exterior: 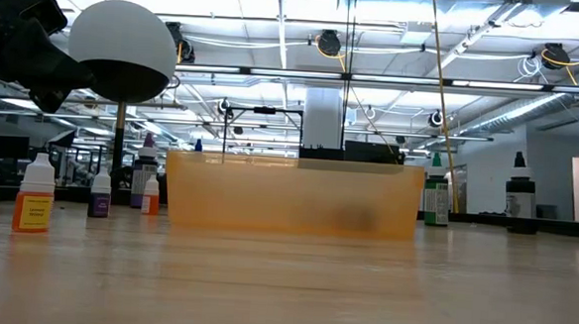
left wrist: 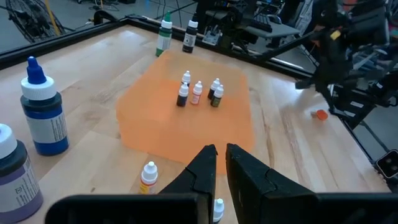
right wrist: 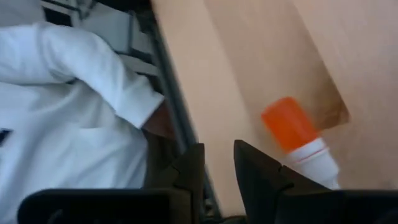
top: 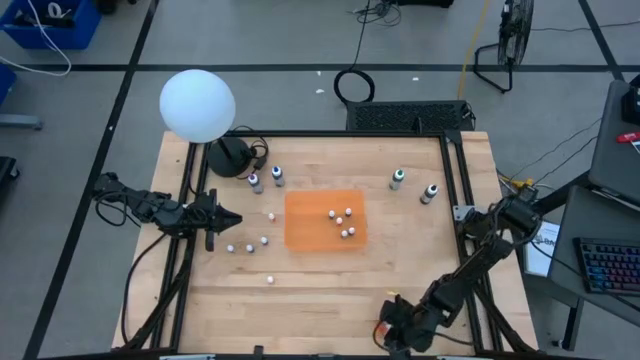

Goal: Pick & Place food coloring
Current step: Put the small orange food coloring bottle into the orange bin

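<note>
Orange mat (top: 324,220) at bench centre carries five tiny food coloring bottles (top: 341,220). More tiny bottles (top: 248,244) on bare wood toward left edge. Taller bottles: two (top: 266,179) near far-left corner, two (top: 413,186) toward far-right. Left gripper (top: 232,219) at left edge, fingers nearly together, empty. Right gripper (top: 385,331) at near edge, fingers narrowly parted, orange-capped bottle (right wrist: 297,138) just beyond, not gripped.
</note>
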